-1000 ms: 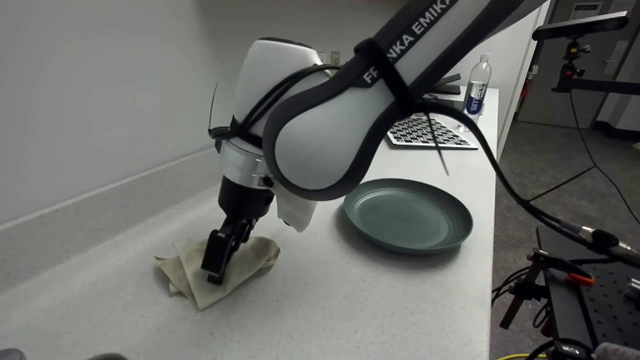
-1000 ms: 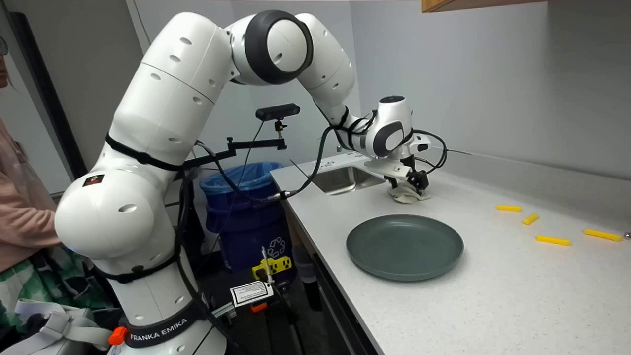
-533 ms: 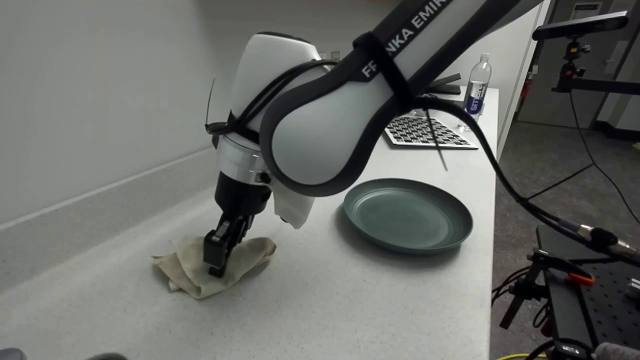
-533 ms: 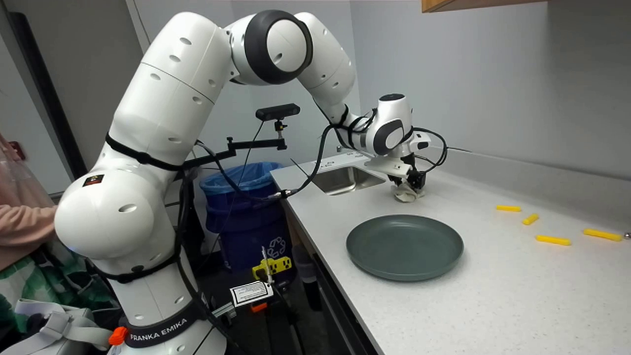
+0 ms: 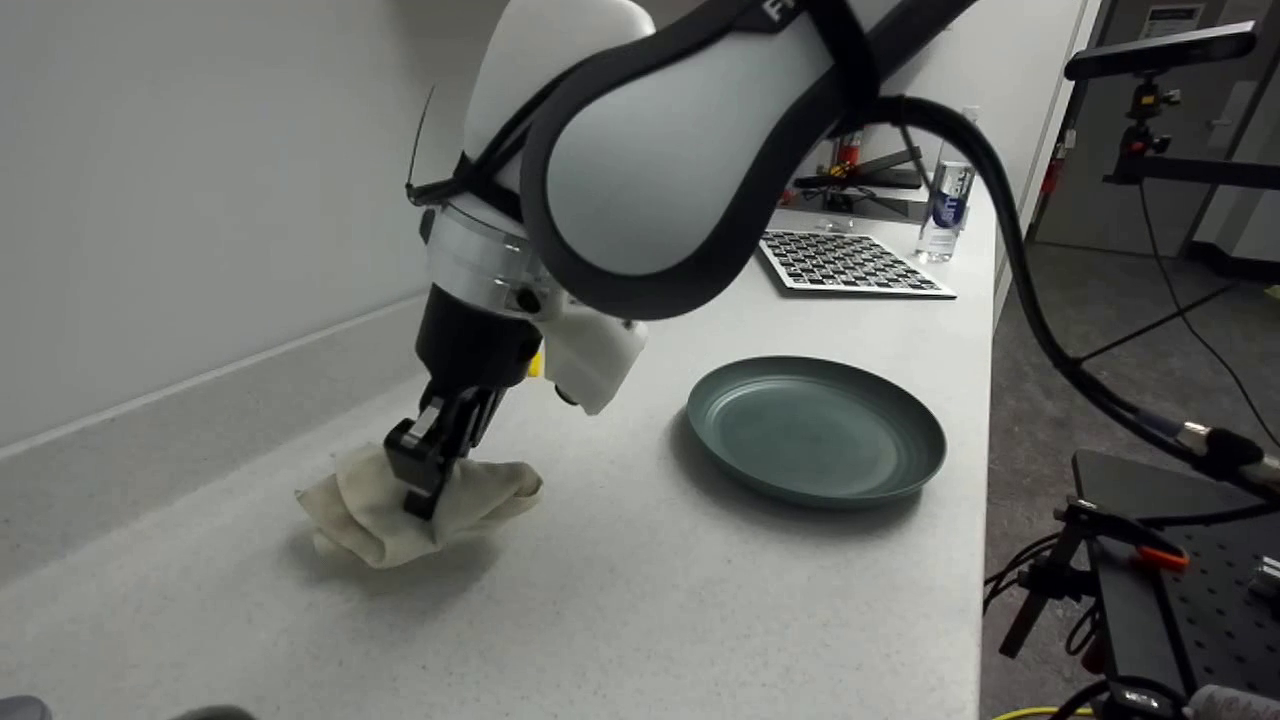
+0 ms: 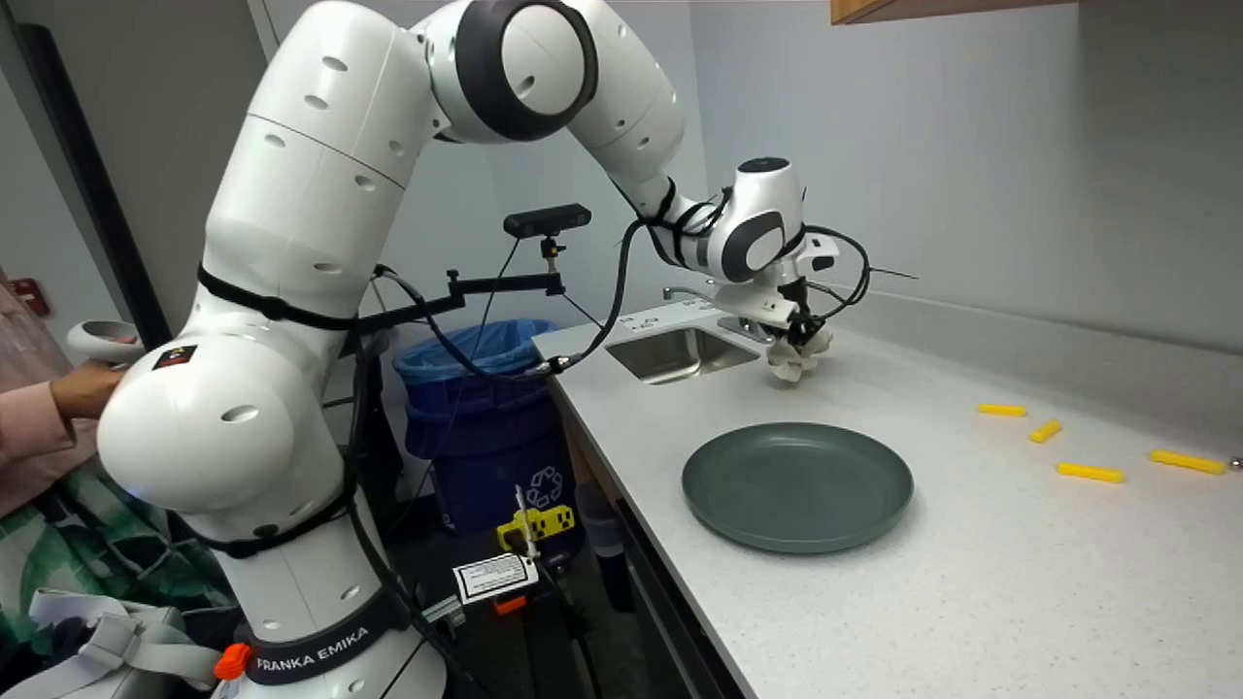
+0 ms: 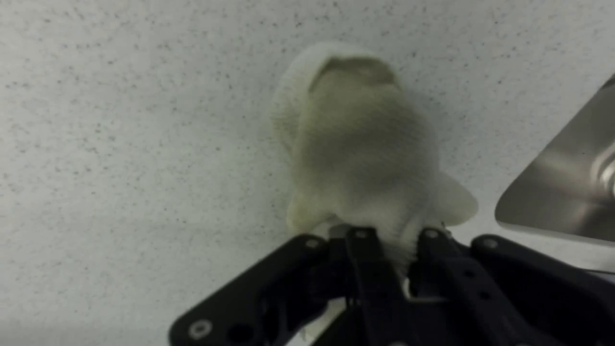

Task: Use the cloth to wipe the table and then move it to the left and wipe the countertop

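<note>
Cloth (image 5: 375,530), off-white with a beige tinge and loosely folded, is pinched between the fingertips of the black gripper (image 7: 396,236). The fabric is bunched where it is gripped, with folds left hanging out on both sides, and it appears to be held just above the speckled white countertop (image 5: 700,620). The gripper is carried, tilted, at the end of a white robot arm (image 6: 320,194). Near the cloth, a steel sink (image 6: 670,357) is set into the countertop. A round, dark grey-green plate (image 6: 796,490) is seen lying apart from the cloth in both exterior views. In an exterior view, four yellow sticks (image 6: 1090,473) are scattered toward the low white backsplash (image 6: 1068,340). Beyond the plate, in an exterior view, a black-and-white patterned board (image 5: 850,265) is laid flat, with a clear bottle (image 5: 945,210) stood just beside it. Alongside the countertop, a blue bin (image 6: 486,466) is marked with a recycling symbol. At the picture's edge, a person (image 6: 29,427) in pink is partly shown, and a white, curved device (image 6: 89,338) is held up.
</note>
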Controlling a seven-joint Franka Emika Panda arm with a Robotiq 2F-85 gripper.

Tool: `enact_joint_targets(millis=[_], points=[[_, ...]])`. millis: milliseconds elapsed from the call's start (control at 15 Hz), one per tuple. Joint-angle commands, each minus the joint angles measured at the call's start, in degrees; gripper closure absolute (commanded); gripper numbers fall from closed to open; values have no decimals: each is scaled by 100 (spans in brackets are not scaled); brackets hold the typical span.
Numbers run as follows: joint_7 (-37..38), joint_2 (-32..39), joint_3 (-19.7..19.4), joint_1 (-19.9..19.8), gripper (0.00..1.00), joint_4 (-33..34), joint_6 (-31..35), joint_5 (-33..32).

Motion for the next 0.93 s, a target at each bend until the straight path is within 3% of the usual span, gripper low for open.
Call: enact_joint_targets(millis=[0, 333, 467, 867], points=[[-263, -921, 289, -376, 97, -903, -90, 465], [-390, -1999, 170, -600, 97, -2109, -45, 705], [-545, -2369, 218, -770, 97, -2555, 21, 1074], [-692, -3425, -257, -783, 97, -3619, 109, 1641]])
